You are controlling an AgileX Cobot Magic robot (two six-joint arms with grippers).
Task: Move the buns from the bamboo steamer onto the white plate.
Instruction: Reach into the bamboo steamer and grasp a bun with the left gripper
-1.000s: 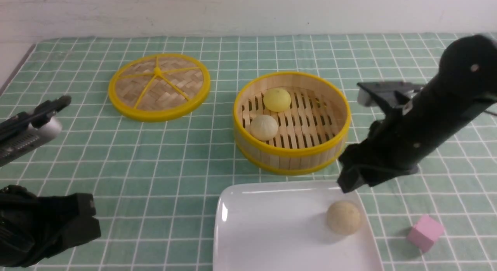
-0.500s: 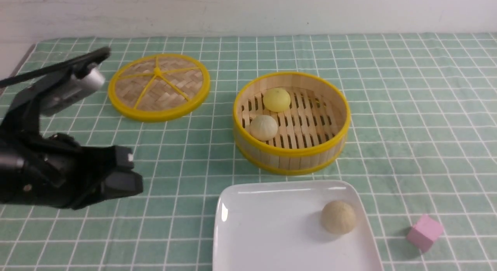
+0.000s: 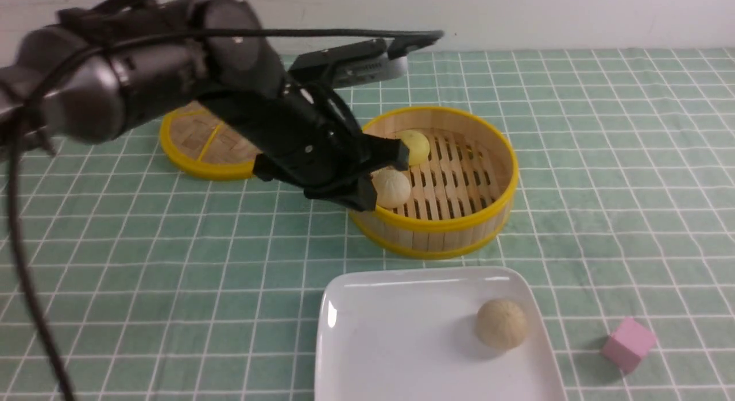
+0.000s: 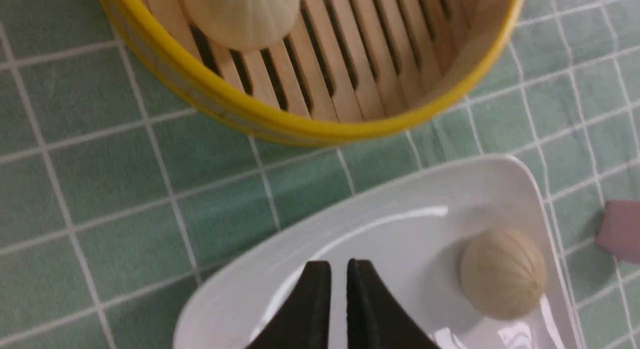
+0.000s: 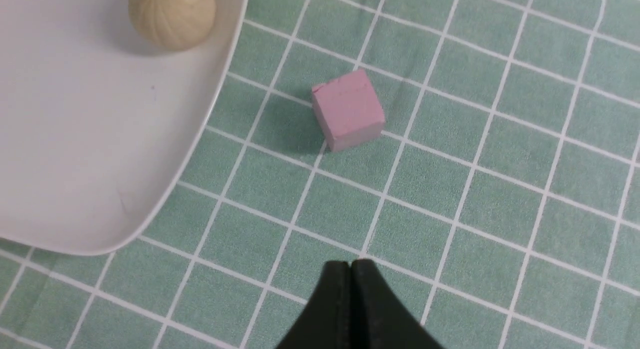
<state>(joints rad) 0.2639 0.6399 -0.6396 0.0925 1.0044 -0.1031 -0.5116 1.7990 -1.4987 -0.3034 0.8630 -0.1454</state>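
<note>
Evidently one bun [image 3: 501, 324] sits on the white plate [image 3: 402, 355]; two remain in the bamboo steamer [image 3: 494, 223]. My left fingers [image 4: 338, 264] hover slightly parted, empty, likely for the next pick; my right fingers [image 5: 349, 264] are pressed together, probably waiting.

The place itself is unclear; only a grid-patterned green surface [image 3: 229, 309] and pale wall [image 3: 517, 16] show.

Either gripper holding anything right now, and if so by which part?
Nothing held. The left gripper has a narrow empty gap between its fingertips; the right gripper is shut with nothing in it.
</note>
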